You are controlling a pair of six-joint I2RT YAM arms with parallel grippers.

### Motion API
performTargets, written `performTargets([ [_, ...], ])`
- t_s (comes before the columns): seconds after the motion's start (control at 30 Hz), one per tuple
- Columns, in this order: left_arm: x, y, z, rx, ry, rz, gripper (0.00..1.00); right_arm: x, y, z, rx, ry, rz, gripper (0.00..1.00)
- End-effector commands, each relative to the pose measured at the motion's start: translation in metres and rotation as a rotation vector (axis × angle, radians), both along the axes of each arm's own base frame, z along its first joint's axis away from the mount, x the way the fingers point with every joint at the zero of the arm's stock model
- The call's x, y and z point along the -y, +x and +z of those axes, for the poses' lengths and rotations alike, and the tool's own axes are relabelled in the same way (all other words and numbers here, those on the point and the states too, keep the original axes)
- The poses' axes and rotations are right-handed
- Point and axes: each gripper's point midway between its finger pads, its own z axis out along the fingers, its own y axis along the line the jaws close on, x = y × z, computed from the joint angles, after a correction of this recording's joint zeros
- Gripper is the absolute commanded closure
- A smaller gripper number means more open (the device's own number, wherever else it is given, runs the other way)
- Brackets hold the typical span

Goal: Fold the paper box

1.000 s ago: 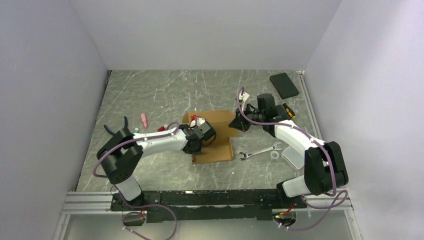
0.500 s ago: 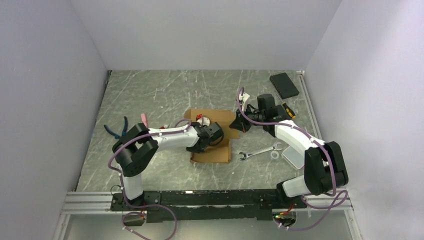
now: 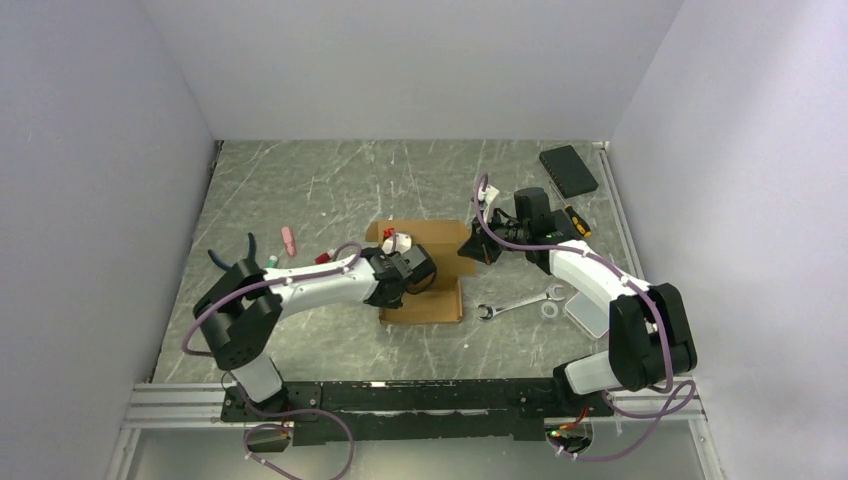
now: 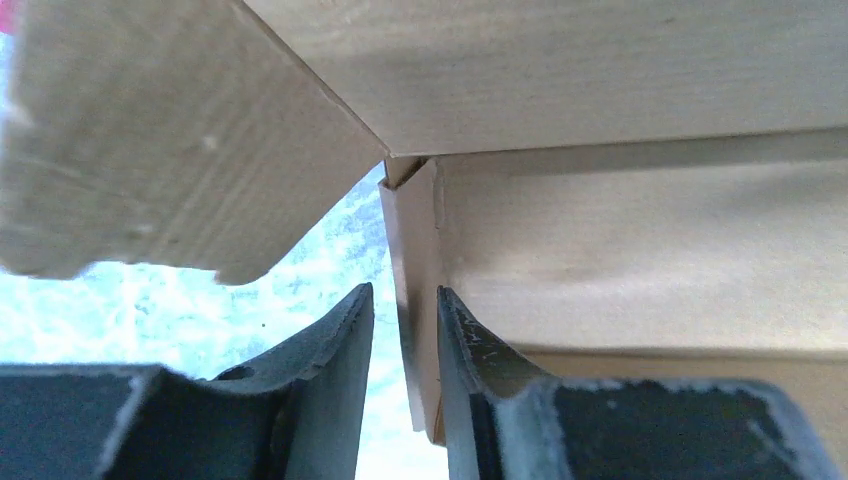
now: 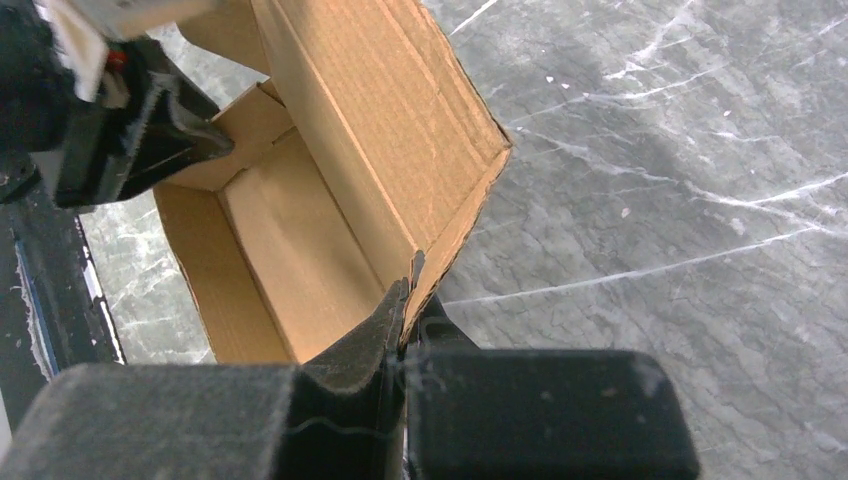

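Paper box (image 3: 432, 306): sits mid-counter (image 3: 320, 190) between the two arms, half formed. It is an open trough with walls and flaps raised.
Left pincer (image 4: 405, 300): at the box's left side, jaws parted astride a thin upright flap edge. One finger (image 4: 462, 335) lies against the card and counter shows past the other, so nothing is pinched.
Right pincer (image 5: 405, 298): clenched on the edge of the raised wall at the box's right far corner.
Deciding relation: the flap stands edge-on directly between the left fingers, running up and away from them.
Long axis: cannot tell for sure from above, since the spread flaps make the outline nearly square.
Nearer arm: both are at the box, and only the left is free to act.
Likely next move: close the left jaws on the flap, or push it inward, after the right lets go of the wall.
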Motion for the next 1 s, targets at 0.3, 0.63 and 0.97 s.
performTargets([
  [0.3, 0.023, -0.008, 0.055, 0.091, -0.286, -0.077, 0.47, -0.008, 0.008, 0.035, 0.113, 0.043, 0.033, 1.00],
  [0.63, -0.008, -0.016, 0.095, 0.178, -0.585, -0.147, 0.29, -0.007, 0.007, 0.042, 0.115, 0.061, 0.038, 0.72],
  [0.97, -0.076, 0.004, 0.093, 0.213, -0.643, 0.058, 0.22, -0.002, 0.004, 0.053, 0.120, 0.098, 0.047, 0.50],
])
